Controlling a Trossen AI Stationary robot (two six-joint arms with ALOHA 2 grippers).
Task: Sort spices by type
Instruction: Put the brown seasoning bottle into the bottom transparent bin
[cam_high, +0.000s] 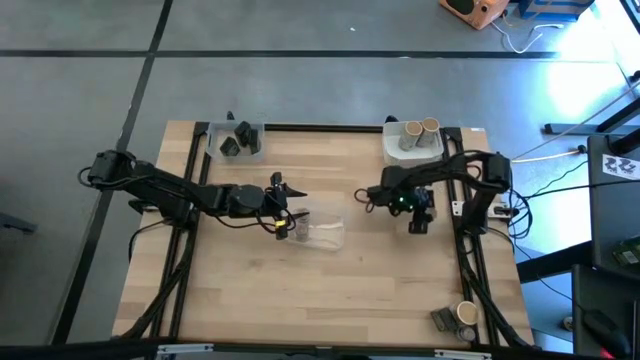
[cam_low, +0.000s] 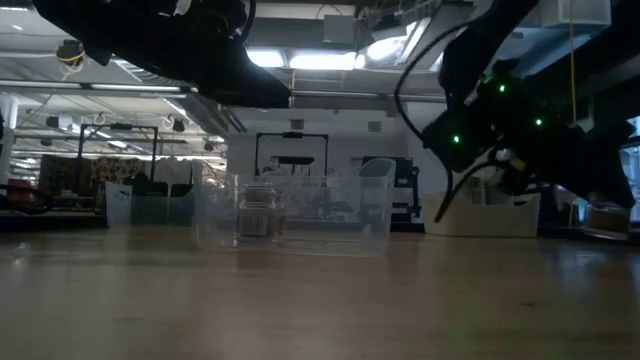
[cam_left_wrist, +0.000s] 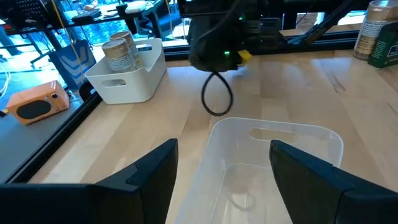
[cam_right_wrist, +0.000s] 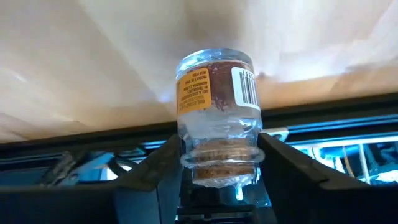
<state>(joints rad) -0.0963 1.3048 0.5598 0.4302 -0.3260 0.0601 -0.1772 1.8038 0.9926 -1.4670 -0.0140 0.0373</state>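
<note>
the right gripper (cam_right_wrist: 217, 180) is pinching a small clear spice jar (cam_right_wrist: 217, 112) with brown contents and a yellow label, one dark finger on each side near its cork end; in the high view that gripper (cam_high: 417, 222) sits over the right half of the desk (cam_high: 330, 300), its arm bent in from the right edge. the left gripper (cam_left_wrist: 224, 180) is spread wide and holds nothing, hovering at the rim of a clear plastic tray (cam_left_wrist: 273, 155) near the desk's middle, its arm stretched in from the left. two tan cylinders (cam_high: 420, 127) stand in a white tray (cam_high: 392, 150) at the far right corner.
</note>
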